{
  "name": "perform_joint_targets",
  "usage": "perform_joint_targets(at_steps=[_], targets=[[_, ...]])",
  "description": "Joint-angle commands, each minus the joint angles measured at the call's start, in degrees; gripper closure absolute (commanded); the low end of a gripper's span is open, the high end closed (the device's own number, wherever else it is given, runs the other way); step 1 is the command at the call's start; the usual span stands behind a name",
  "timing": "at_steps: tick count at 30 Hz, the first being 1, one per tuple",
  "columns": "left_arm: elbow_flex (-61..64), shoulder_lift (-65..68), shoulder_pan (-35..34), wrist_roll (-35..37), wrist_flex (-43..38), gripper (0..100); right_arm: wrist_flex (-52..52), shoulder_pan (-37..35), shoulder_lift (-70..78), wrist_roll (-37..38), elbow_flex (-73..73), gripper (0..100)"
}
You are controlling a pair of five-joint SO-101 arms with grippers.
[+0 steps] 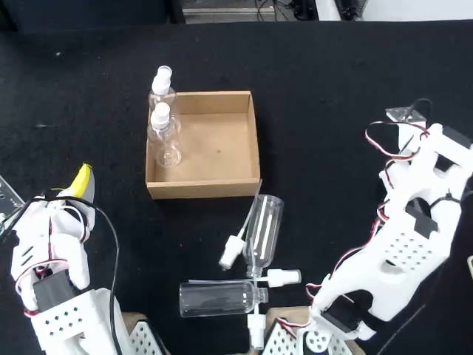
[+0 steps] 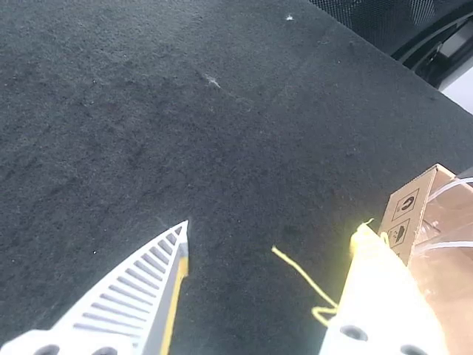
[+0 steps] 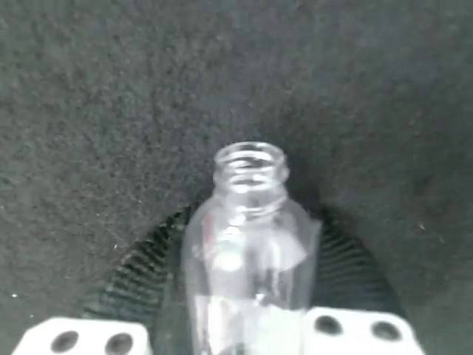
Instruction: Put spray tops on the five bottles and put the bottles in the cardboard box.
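While your right pincer (image 3: 255, 222) clamps an open-necked bottle (image 3: 250, 170) over bare bench (image 1: 332, 89), right of the cardboard box (image 1: 203, 188), the left pincer (image 2: 275, 228) stands wide, empty. Risk: clear plastic may twist in grip during capping; loose spray top (image 1: 281, 277) may roll away.

Two small black printed symbols (image 2: 404, 203), one above the other, on the outer wall of the cardboard box (image 2: 421, 194); their shapes cannot be made out.
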Motion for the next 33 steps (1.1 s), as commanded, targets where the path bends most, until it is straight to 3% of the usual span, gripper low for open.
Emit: perform_joint_targets(at_steps=[1, 7, 14, 18, 24, 33], targets=[[-0.84, -0.62, 0.40, -0.62, -1.23, 68, -0.26, 2.20, -2.24, -4.75, -1.89, 99.4], [-0.75, -0.62, 0.84, -0.62, -1.32, 68, 10.73, 2.99, -18.07, -7.82, -3.38, 98.8], [0.13, -0.62, 0.84, -1.67, -4.66, 68, 20.57, -3.60, -34.24, -16.70, -1.27, 98.8], [0.22, -0.62, 0.92, -9.49, -4.66, 68, 23.03, -6.77, -44.18, -23.03, 2.42, 98.8], [2.51, -0.62, 0.48, -25.41, 4.40, 68, 21.89, -10.90, -62.46, -24.44, 13.32, 98.8], [14.11, -0.62, 0.22, -34.90, 8.53, 68, 15.56, -10.90, -78.99, -29.89, 33.45, 98.8]])
